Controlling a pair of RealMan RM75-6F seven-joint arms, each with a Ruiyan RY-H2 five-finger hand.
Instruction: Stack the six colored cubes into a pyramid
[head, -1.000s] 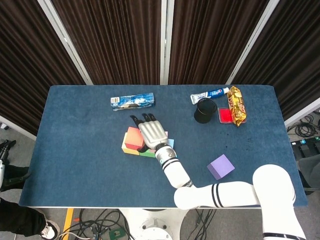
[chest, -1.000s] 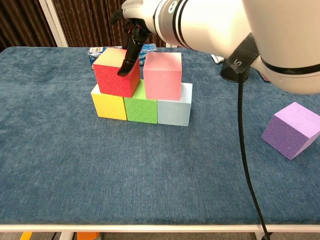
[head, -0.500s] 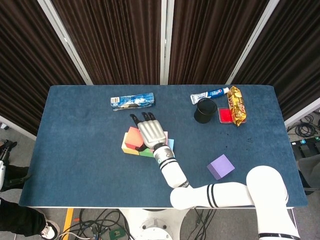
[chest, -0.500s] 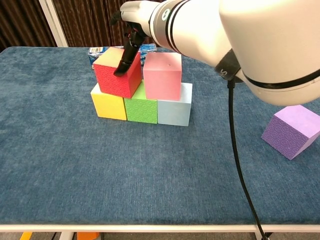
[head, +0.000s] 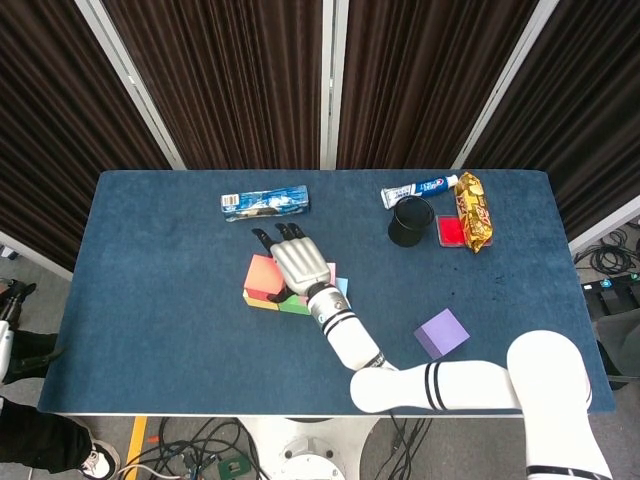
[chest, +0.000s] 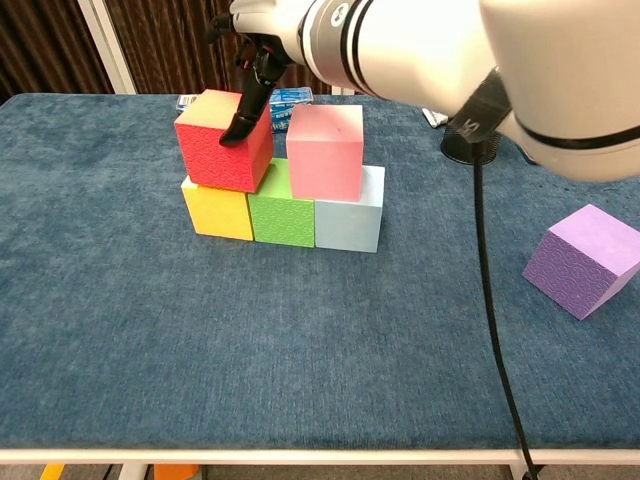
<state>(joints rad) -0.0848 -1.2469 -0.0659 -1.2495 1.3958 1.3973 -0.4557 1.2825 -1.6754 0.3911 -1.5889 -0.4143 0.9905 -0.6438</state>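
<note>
Cubes: yellow cube (chest: 216, 208), green cube (chest: 283, 207) and light-blue cube (chest: 349, 210) form a base row left of the table's (head: 150, 300) centre; pink cube (chest: 324, 149) sits square on top. Red cube (chest: 221, 143), beside it, is twisted, overhanging the yellow cube's left edge. Right hand (head: 298, 262), fingers spread, touches it without grasping; further pushing could topple it. Purple cube (chest: 583, 260) waits near the right front edge, turned corner-forward.

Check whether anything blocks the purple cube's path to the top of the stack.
Yes: the right hand hangs over the red cube and pink cube, exactly where the purple cube must land. The table between shows nothing else.
</note>
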